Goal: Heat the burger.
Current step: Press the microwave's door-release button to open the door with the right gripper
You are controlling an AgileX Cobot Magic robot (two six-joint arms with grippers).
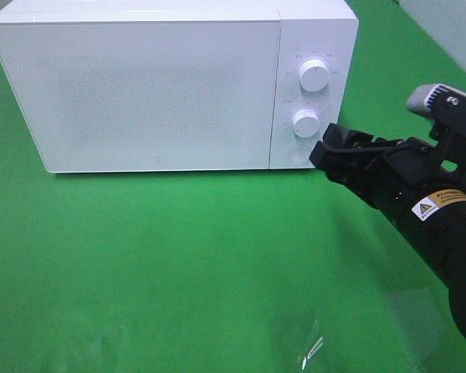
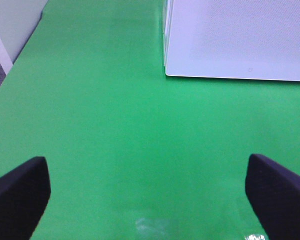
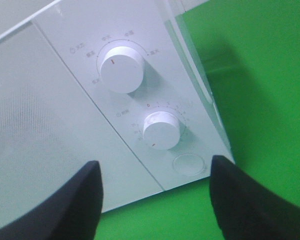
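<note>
The burger is out of view. A white microwave stands at the back of the green table with its door closed. My right gripper hovers just in front of the control panel's lower corner, beside the round button and below the lower knob. In the right wrist view this gripper is open with nothing between its dark fingers; the button and lower knob lie close ahead. My left gripper is open and empty over bare green cloth, short of the microwave.
The upper knob sits above the lower one on the panel. The green tabletop stretches in front of the microwave. A glossy patch shows near the front edge. A pale wall edge borders the table's left side.
</note>
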